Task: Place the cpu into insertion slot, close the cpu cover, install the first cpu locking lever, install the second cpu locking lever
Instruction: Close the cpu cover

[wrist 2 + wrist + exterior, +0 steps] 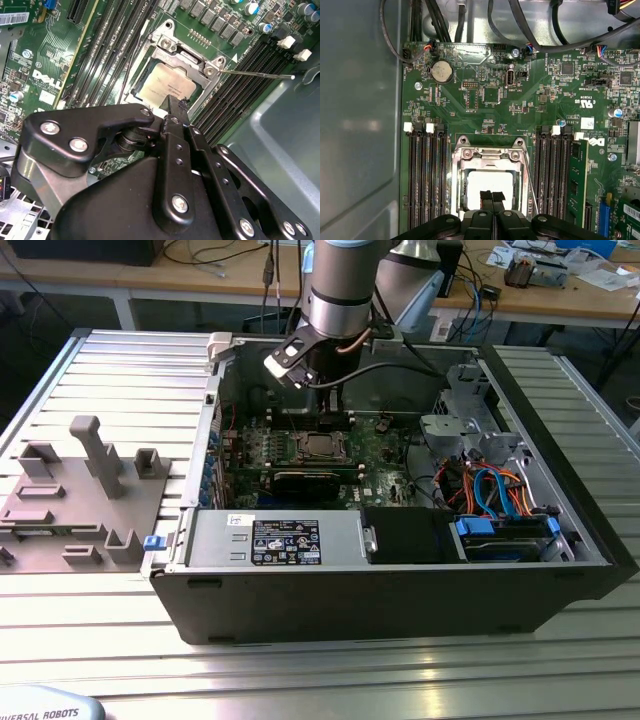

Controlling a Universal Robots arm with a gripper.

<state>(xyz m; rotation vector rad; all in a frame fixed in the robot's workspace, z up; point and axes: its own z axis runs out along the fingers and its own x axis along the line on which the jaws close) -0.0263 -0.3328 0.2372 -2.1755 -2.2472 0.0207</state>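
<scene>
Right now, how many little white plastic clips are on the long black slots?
4. Two white plastic clips stand on one side of the silvery square cpu cover, two on the other. The black gripper may hide more.

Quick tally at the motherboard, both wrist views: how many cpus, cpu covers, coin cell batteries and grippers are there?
cpu: 1
cpu cover: 1
coin cell battery: 1
gripper: 1
Total: 4
</scene>
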